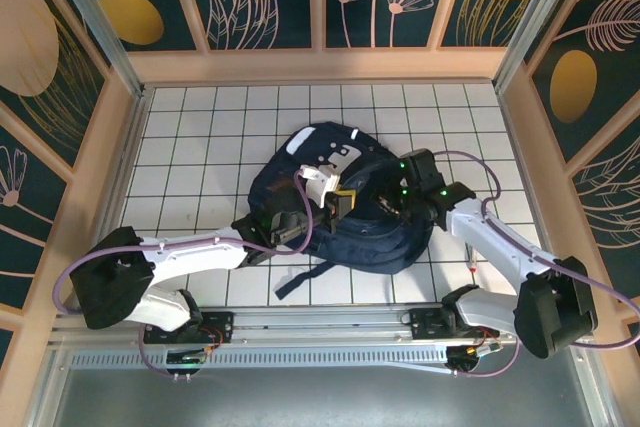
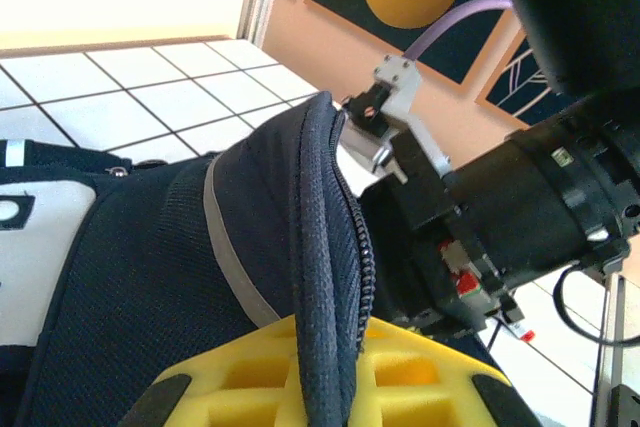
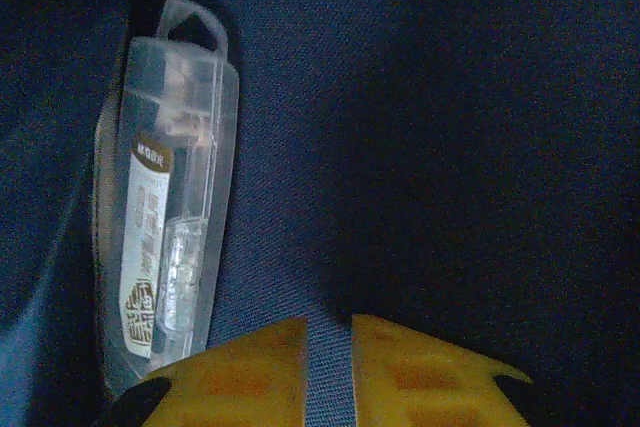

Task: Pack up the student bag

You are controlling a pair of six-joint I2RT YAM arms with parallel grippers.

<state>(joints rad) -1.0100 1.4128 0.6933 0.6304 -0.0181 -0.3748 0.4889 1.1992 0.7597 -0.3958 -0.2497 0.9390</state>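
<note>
The bag is pinched at its rim by the left gripper and should be held high while the nearly closed, empty right gripper is withdrawn past 1 clear case.

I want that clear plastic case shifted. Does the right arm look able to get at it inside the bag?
Probably yes. The right gripper is inside the student bag, with the clear plastic case close beside its fingertips and nothing between. The left gripper holds the zipper edge up.
</note>
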